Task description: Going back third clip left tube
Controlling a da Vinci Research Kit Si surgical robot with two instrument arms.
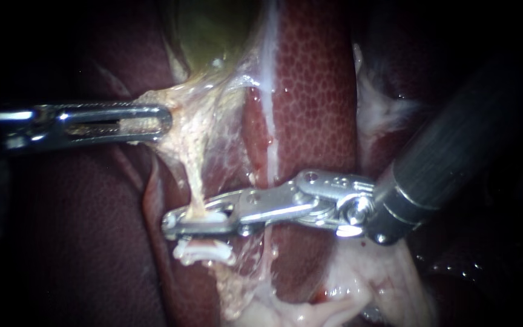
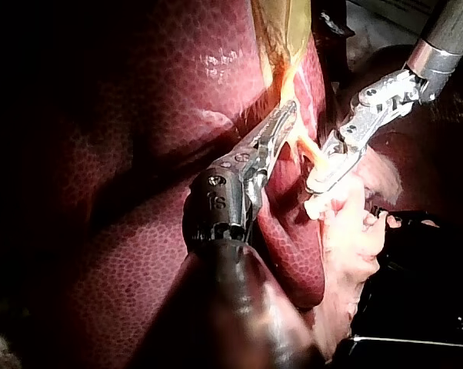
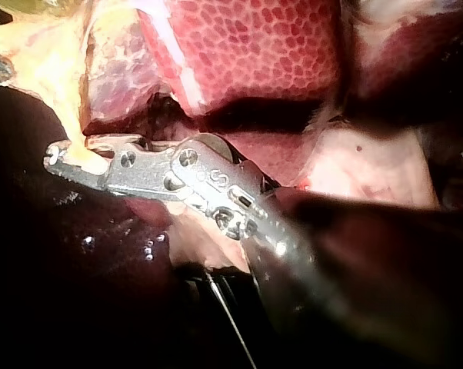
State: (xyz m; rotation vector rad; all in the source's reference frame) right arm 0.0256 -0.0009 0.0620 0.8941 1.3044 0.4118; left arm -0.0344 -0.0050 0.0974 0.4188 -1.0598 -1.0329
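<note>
My left instrument (image 1: pixel 152 123) comes in level from the left, its slotted jaws shut on pale yellowish tissue at the neck of the gallbladder (image 1: pixel 213 30) and holding it taut. From that tissue the left tube (image 1: pixel 196 181) runs down as a thin pale strand. My right instrument (image 1: pixel 180 221) reaches across from the right with its jaws around this tube. A narrow gap shows between them, and a white clip (image 1: pixel 216 212) lies in it. Another white clip (image 1: pixel 204 251) sits on the tube just below. The right wrist view shows the tube between the jaws of the right instrument (image 3: pixel 62 160).
Dark red mottled liver (image 1: pixel 316 91) lies behind and to both sides. A whitish strand (image 1: pixel 270 121) runs down beside the tube. Pale fatty tissue (image 1: pixel 358 284) bulges under the right instrument's wrist. In the left wrist view the left instrument (image 2: pixel 285 123) stands beside the right instrument (image 2: pixel 324 173).
</note>
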